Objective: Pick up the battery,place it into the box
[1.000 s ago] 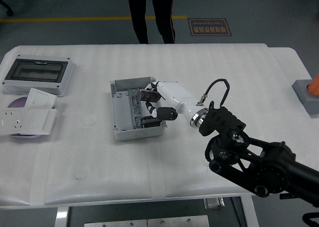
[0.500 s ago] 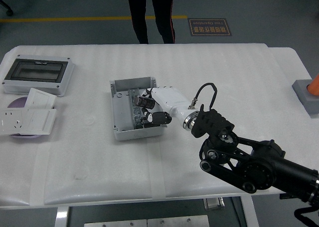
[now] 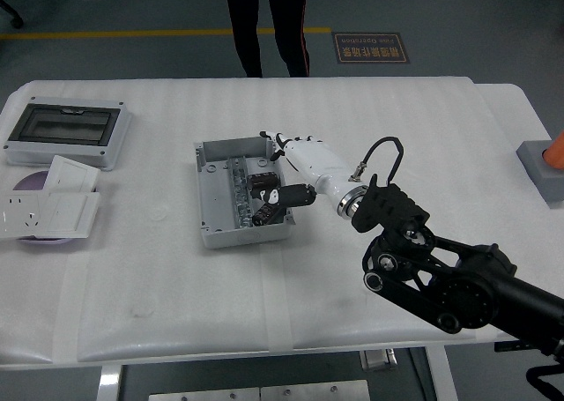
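Change: right hand (image 3: 295,167) has swung back toward 1 o'clock since half a second ago.
Fingers: open wide over the box (image 3: 240,192).
Battery: inside box's right half, long axis 2-to-8 o'clock.

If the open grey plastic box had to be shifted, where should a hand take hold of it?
Probably the open grey plastic box is best gripped at its bare left wall, coming from the left: that long straight edge is clear, while the white right hand reaches in over its right side. Left arm not visible.
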Controlling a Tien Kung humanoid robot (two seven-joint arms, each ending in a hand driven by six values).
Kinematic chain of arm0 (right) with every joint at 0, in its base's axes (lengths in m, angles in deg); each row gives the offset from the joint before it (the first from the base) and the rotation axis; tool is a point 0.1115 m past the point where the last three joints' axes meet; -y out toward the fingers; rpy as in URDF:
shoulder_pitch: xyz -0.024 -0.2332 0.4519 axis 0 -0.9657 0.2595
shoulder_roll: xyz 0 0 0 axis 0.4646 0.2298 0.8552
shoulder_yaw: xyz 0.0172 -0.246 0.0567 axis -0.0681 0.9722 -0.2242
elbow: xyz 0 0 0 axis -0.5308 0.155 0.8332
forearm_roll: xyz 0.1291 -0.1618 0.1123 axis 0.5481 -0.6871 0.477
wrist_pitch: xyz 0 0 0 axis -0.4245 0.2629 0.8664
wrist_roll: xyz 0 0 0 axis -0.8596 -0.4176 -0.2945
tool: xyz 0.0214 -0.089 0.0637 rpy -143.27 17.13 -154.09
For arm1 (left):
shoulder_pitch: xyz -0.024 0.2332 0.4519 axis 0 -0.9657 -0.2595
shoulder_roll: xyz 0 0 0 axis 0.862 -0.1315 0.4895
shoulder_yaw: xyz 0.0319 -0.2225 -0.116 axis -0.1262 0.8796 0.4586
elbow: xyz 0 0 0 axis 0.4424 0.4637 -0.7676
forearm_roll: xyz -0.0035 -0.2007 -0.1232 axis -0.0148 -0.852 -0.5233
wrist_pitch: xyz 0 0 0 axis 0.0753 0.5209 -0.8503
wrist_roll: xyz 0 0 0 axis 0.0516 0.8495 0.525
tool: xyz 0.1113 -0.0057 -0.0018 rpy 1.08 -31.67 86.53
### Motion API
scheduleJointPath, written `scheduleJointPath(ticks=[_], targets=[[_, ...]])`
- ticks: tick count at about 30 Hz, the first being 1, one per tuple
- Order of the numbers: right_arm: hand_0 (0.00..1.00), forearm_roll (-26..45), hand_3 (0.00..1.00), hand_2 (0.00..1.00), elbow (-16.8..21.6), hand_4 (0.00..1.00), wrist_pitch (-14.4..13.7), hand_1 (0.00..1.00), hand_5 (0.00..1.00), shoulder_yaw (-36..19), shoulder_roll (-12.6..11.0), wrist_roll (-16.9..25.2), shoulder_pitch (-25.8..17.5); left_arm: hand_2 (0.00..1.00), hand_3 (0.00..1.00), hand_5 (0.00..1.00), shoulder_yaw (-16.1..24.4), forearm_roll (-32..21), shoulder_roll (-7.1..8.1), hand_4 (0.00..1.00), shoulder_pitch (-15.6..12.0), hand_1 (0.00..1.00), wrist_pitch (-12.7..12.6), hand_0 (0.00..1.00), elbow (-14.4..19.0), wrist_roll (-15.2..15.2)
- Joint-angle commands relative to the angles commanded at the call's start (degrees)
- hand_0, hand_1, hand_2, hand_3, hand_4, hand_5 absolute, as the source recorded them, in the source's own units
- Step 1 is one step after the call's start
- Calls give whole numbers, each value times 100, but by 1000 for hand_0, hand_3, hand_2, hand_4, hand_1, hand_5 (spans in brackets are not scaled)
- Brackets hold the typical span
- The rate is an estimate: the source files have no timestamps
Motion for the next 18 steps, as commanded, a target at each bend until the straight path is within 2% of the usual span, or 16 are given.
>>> scheduleJointPath(ticks=[4,9,11,15,18], targets=[[939,116,969,754,122,912,-77,753,495,-346,-141,60,-239,559,406,430,0,-18,18,464,-71,611,-9,437,3,24],[938,616,970,754,239,924,-177,752,514,-962,-517,321,-579,553,404,410,-122,-189,-11,458,-156,610,-34,437,-2,31],[929,897,955,750,238,933,-190,743,548,-1231,-685,474,-687,553,403,403,-170,-247,-28,457,-176,610,-41,437,-3,45],[929,1458,955,750,171,933,-144,743,548,-1721,-957,697,-821,553,403,403,-219,-298,-43,457,-171,610,-57,437,-6,63],[922,1865,923,745,97,930,-93,740,562,-2071,-1063,850,-920,555,403,396,-222,-299,-46,458,-159,610,-66,437,-7,69]])
